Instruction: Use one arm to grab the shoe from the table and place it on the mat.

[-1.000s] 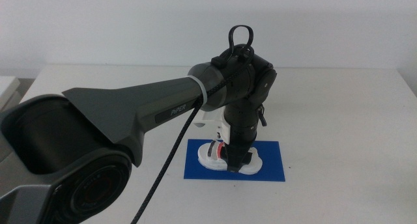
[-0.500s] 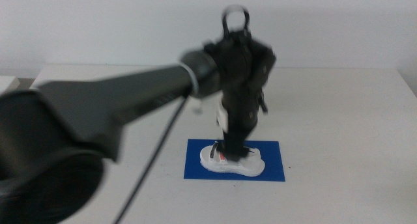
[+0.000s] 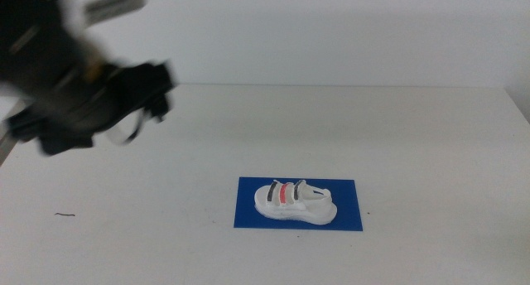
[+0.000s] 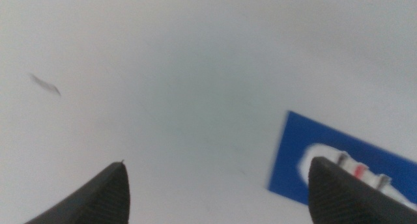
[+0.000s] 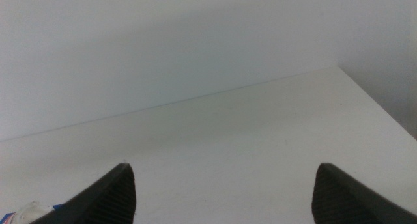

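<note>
The white shoe (image 3: 294, 202) with two dark grey straps and one red strap lies on its sole on the blue mat (image 3: 348, 214), free of any gripper. The dark left arm (image 3: 83, 78) is a blur high at the far left of the table (image 3: 414, 128), well away from the shoe. In the left wrist view my left gripper (image 4: 219, 163) is open and empty above bare tabletop, with the mat (image 4: 296, 152) and shoe (image 4: 355, 172) off to one side. My right gripper (image 5: 221, 165) is open and empty and does not show in the middle view.
A small dark squiggle mark (image 3: 65, 214) lies on the tabletop at the front left; it also shows in the left wrist view (image 4: 44, 84). A pale wall stands behind the table's far edge.
The left gripper has let go of the shoe on the mat, and the arm has swung up and away to the far left. The shoe stays on the mat.
</note>
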Motion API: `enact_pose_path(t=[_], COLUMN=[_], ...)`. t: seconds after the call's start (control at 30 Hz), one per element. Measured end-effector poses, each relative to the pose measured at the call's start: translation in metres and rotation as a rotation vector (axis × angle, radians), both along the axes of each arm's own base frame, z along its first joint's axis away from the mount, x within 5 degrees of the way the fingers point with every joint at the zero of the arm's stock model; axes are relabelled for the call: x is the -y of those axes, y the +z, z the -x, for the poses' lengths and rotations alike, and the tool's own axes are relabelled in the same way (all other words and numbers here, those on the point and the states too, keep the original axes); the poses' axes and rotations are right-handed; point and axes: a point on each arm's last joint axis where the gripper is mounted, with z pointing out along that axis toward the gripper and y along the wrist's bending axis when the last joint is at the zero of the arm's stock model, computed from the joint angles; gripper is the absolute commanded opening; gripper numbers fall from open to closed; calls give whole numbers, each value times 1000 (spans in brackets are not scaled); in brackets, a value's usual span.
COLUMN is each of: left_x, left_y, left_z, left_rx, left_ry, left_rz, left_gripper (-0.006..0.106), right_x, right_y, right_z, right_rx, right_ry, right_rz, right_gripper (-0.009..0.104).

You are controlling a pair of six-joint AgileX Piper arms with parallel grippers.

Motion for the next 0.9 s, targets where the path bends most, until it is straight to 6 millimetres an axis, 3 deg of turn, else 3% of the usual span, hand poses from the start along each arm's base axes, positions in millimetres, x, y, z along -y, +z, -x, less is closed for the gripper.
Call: enact_pose_path(t=[0.13, 0.3, 0.47, 0.63, 0.9], left_x=[-40, -73, -83, -84, -102], left_y=[-23, -31, -40, -61, -110], left_z=[26, 79, 118, 137, 170], left_rx=[280, 525, 661, 840, 1072], left_ry=[-164, -211, -277, -410, -261], left_rz=[29, 0, -51, -167, -296], left_gripper=[94, 94, 94, 94, 94], right_x=[0, 0, 0, 0, 0], right_y=[0, 0, 0, 0, 0], right_z=[0, 0, 0, 0, 0], right_rx=[0, 0, 0, 0, 0], right_ry=[0, 0, 0, 0, 0], right_rz=[0, 0, 0, 0, 0], right_gripper=[79, 79, 79, 79, 79])
